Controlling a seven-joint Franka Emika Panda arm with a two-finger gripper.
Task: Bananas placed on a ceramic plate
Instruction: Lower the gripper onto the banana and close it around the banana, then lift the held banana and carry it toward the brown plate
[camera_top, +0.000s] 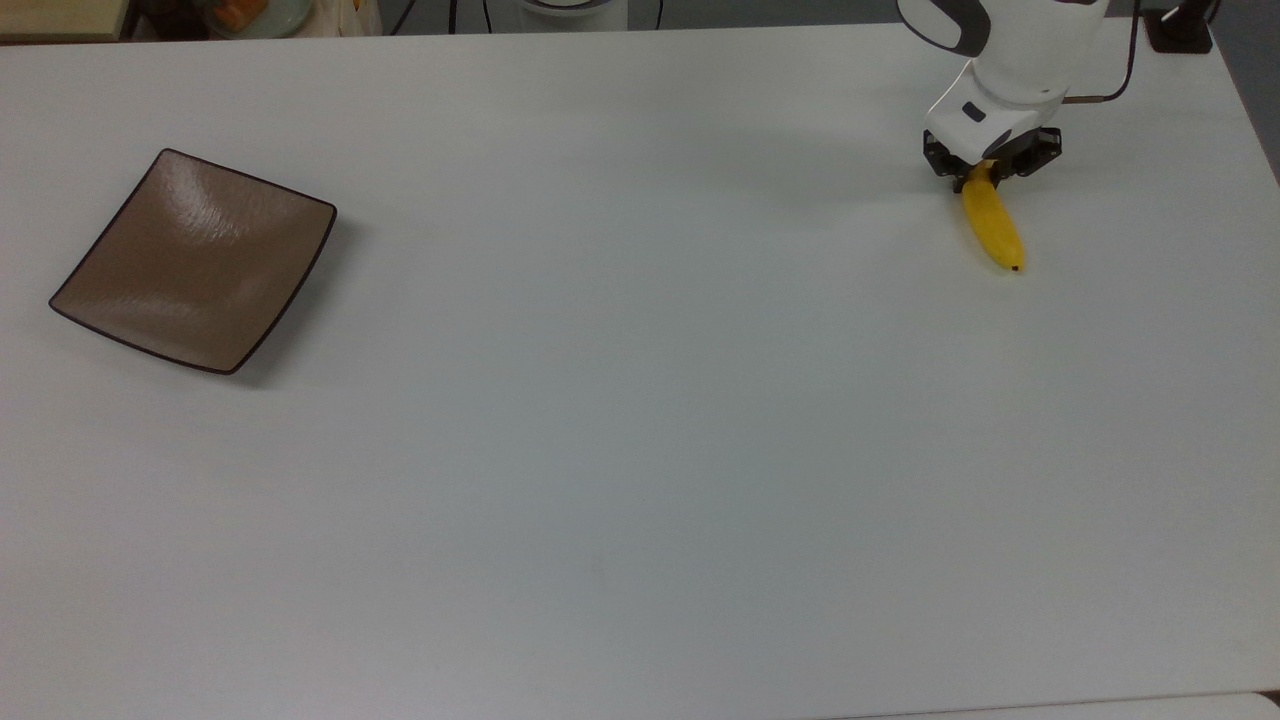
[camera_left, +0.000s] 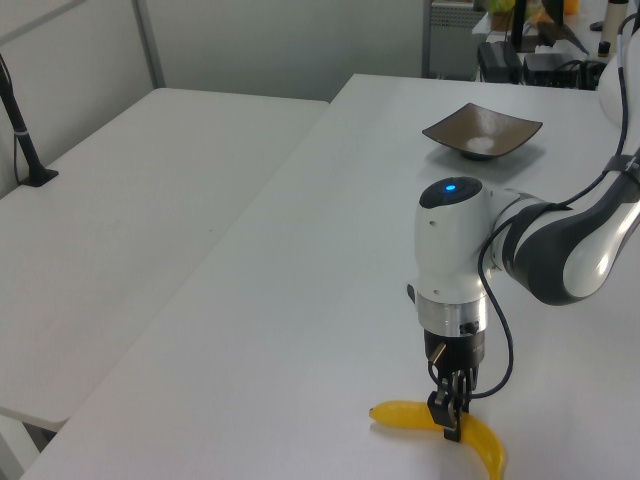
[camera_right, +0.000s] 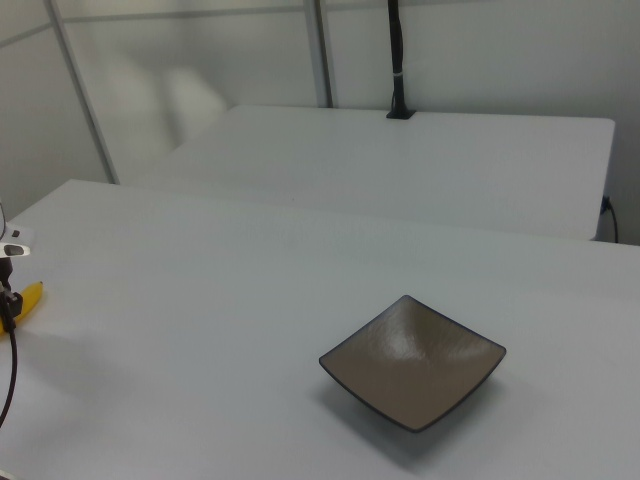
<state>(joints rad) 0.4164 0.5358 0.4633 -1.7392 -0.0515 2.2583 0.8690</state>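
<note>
Jaws closed on the banana (camera_top: 990, 225) near its middle, at the bend; the gripper (camera_left: 452, 415) points straight down, fingers pinching the fruit, which lies on the table (camera_top: 620, 420). Plate (camera_top: 195, 260) sits well apart, at the table's far side from the banana, nothing on it. Step in hand, as judged: secure grasp, then lift. The grip is near the centre, with similar lengths free on both sides. Lift slowly, carry level, lower the banana onto the plate's middle before releasing.
</note>
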